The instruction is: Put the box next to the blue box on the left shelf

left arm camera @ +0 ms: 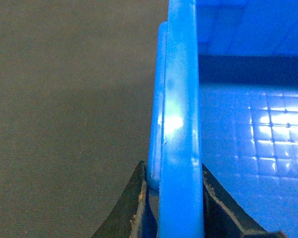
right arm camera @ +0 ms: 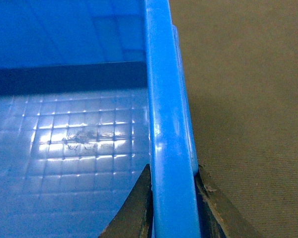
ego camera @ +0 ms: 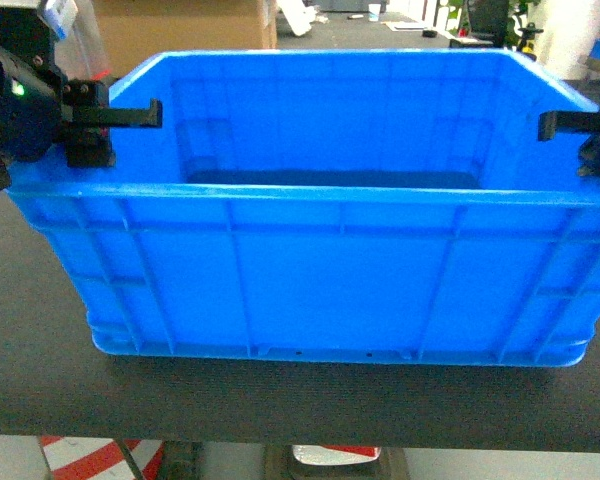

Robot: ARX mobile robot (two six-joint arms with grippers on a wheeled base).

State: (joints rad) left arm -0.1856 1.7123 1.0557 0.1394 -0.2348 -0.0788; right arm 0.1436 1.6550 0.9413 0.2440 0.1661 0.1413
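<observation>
**crate_wrangler:** Starting at the fingers: the left gripper (left arm camera: 175, 198) has one dark pad on each side of the box (ego camera: 330, 210) rim, outer one against the ribbed lip, inner one inside the wall, both pressed right up to the plastic. So clamped on the rim, as far as I can judge. The right gripper (right arm camera: 173, 198) mirrors it on the opposite wall, pads hugging the rim with no gap showing.

**rollerfan:** And outward from there?

**crate_wrangler:** Between the two grips it's just the open crate, gridded floor, nothing inside. Beyond the outer fingers on both sides is a dark matte tabletop (ego camera: 40, 330), and the box sits flat on it. Past the far wall there's a cardboard carton (ego camera: 185, 25) and some clutter. The left shelf and the other blue box aren't in any view.

**rollerfan:** So it's the lift step, basically?

**crate_wrangler:** That's my read. I'd raise both arms together and level; if one side leads, the crate tilts and the thin rim could slide through the pads. Keep the spacing between arms constant too, and carry it slowly.
</observation>
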